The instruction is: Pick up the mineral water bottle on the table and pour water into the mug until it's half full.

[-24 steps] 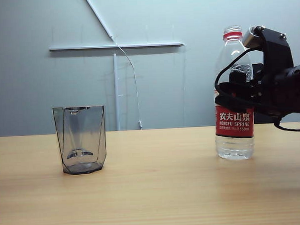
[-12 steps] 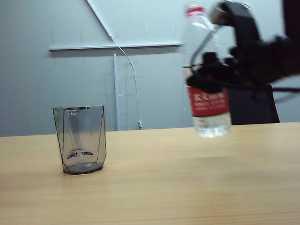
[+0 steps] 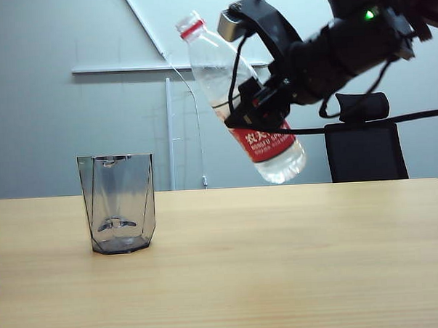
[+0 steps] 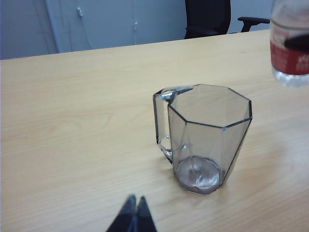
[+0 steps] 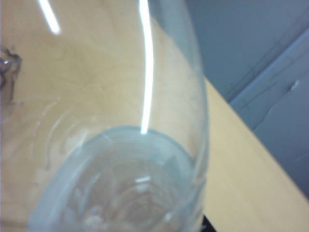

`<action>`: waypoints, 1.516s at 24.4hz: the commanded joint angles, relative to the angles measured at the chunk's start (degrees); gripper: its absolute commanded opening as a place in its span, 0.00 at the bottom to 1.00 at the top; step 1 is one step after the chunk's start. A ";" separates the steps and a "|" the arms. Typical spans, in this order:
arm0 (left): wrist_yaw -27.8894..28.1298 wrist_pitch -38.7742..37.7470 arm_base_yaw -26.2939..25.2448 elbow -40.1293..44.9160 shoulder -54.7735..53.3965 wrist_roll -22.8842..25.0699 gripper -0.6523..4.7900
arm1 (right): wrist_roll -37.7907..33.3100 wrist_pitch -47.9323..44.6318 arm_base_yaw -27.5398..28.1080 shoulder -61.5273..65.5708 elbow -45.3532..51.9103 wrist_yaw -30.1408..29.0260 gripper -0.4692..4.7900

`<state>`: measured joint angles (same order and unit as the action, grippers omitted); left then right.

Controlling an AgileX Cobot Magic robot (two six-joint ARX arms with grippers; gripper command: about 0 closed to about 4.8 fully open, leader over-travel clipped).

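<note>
mineral water bottle [image 3: 239, 98] now lifted, tilted toward mug [image 3: 118, 204], pinched by right pincer [image 3: 254, 108]; left pincer [image 4: 133, 215] pressed together

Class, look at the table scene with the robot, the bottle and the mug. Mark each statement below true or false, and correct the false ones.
1. The bottle stands on the table. False: the right gripper holds it in the air, tilted with its neck toward the mug.
2. The mug stands upright on the table. True.
3. The mug has a handle. True: the left wrist view shows one on its side.
4. Water is streaming into the mug. False: no stream shows, and the bottle is off to one side of the mug.
5. The left gripper grips the mug. False: its fingers are together, apart from the mug.
</note>
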<state>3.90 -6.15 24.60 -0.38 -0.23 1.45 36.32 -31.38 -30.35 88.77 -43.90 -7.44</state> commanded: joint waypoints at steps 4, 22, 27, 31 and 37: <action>-0.09 0.57 0.04 -0.13 -0.09 -0.17 0.12 | 10.84 0.37 -3.19 3.39 -6.14 5.49 0.56; -0.07 0.57 0.04 -0.13 -0.09 -0.17 0.12 | 32.65 0.83 -8.70 9.27 -8.90 16.61 0.57; -0.07 0.57 0.04 -0.13 -0.11 -0.17 0.12 | 37.53 0.70 -8.72 9.27 -9.07 19.61 0.57; -0.09 0.57 0.04 -0.13 -0.11 -0.17 0.12 | 40.72 -0.28 -8.74 9.27 -9.20 22.56 0.57; -0.09 0.59 0.04 -0.13 -0.11 -0.17 0.12 | 43.45 -0.61 -8.85 9.25 -9.25 24.35 0.57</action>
<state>3.90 -6.22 24.60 -0.38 -0.23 1.45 78.19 -28.69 -39.05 98.74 -52.47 16.03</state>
